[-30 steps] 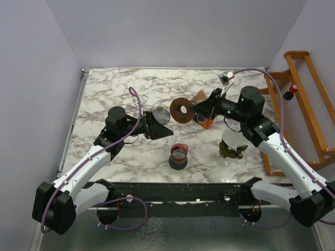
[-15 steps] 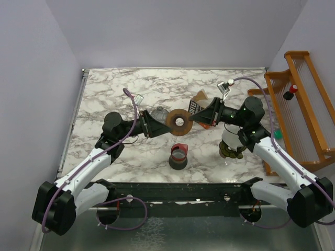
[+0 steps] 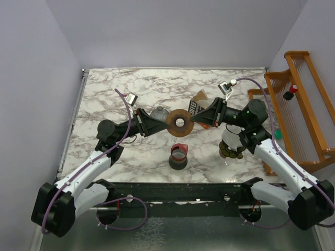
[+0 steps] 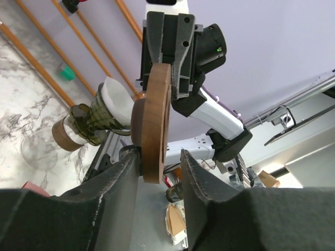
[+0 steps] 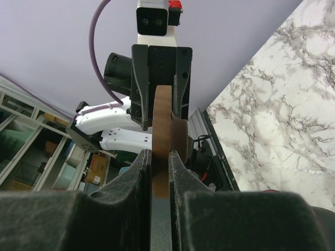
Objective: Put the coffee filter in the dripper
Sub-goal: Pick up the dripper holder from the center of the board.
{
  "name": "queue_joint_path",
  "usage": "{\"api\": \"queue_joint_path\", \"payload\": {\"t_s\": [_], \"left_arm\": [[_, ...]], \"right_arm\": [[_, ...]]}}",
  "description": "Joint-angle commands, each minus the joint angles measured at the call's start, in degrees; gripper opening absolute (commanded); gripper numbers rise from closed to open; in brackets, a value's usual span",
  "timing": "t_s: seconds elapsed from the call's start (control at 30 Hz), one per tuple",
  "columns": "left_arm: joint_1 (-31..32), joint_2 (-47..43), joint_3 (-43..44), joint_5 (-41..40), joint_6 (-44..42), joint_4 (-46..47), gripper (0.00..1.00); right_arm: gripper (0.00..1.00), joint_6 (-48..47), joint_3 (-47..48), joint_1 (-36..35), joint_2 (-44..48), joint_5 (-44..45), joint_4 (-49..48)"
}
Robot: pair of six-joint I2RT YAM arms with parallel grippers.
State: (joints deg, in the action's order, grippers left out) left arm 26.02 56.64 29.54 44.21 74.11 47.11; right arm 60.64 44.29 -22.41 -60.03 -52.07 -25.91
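A brown wooden ring [image 3: 179, 122] hangs in the air above the middle of the marble table [image 3: 104, 89]. My right gripper [image 3: 192, 119] is shut on the ring's right edge [image 5: 162, 115]. My left gripper [image 3: 166, 124] is open, its jaws on either side of the ring's left edge [image 4: 154, 120], one finger [image 4: 125, 172] close against it. The white paper coffee filter [image 3: 232, 138] stands mouth-up on a dark green plaid holder at the front right, also in the left wrist view [image 4: 118, 99]. A clear glass dripper [image 3: 159, 112] stands behind my left gripper.
A dark cup with a red rim [image 3: 178, 156] stands near the front middle. A brown-and-orange carton [image 3: 200, 99] lies behind my right gripper. An orange wooden rack [image 3: 303, 104] runs along the table's right edge.
My right gripper carried the ring slightly toward the front, then held still. My left gripper rose until its jaws straddled the ring's edge.
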Motion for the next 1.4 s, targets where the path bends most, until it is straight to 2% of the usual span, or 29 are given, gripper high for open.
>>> {"api": "queue_joint_path", "payload": {"t_s": [0.0, 0.23, 0.33, 0.4, 0.63, 0.83, 0.9, 1.0, 1.17, 1.27, 1.37], "left_arm": [[0.43, -0.44, -1.04, -1.14, 3.81, 7.63, 0.36], [0.65, 0.38, -1.28, -0.61, 5.78, 10.91, 0.23], [0.78, 0.66, -1.35, -0.53, 5.87, 10.98, 0.13], [0.87, 0.79, -1.5, -0.57, 5.92, 10.98, 0.01], [0.92, 1.42, -2.24, -1.11, 6.48, 10.98, 0.0], [0.96, 2.12, -3.36, -1.61, 6.62, 10.98, 0.0], [0.96, 2.17, -3.73, -1.71, 6.83, 10.89, 0.0], [0.96, 2.09, -4.15, -1.58, 7.09, 10.28, 0.0], [0.96, 1.3, -5.52, -1.31, 7.37, 7.86, 0.0], [0.92, -0.15, -7.02, -1.65, 7.6, 5.99, 0.0], [0.94, -2.09, -8.77, -2.37, 7.79, 3.28, 0.0]], "right_arm": [[0.01, 2.7, -0.99, 0.27, 1.41, -1.45, -3.56], [0.01, 3.57, -1.58, 0.27, 2.1, -0.98, -3.84], [0.01, 3.74, -1.84, 0.25, 2.38, -1.01, -3.53], [0.01, 3.42, -1.84, 0.21, 2.67, -1.0, -2.76], [0.01, 2.18, -1.57, 0.27, 3.37, -0.93, -0.83], [0.3, -1.8, 0.54, 0.25, 3.74, -0.14, 4.79], [0.43, -4.61, 1.87, 0.24, 4.1, 0.82, 9.2], [0.54, -10.27, 4.34, 0.25, 4.85, 3.83, 17.19], [0.66, -19.3, 8.72, 0.22, 5.49, 10.07, 30.19], [0.68, -26.28, 12.57, 0.26, 6.14, 17.93, 39.37], [0.7, -31.24, 15.06, 0.27, 7.39, 24.71, 44.17]]}}
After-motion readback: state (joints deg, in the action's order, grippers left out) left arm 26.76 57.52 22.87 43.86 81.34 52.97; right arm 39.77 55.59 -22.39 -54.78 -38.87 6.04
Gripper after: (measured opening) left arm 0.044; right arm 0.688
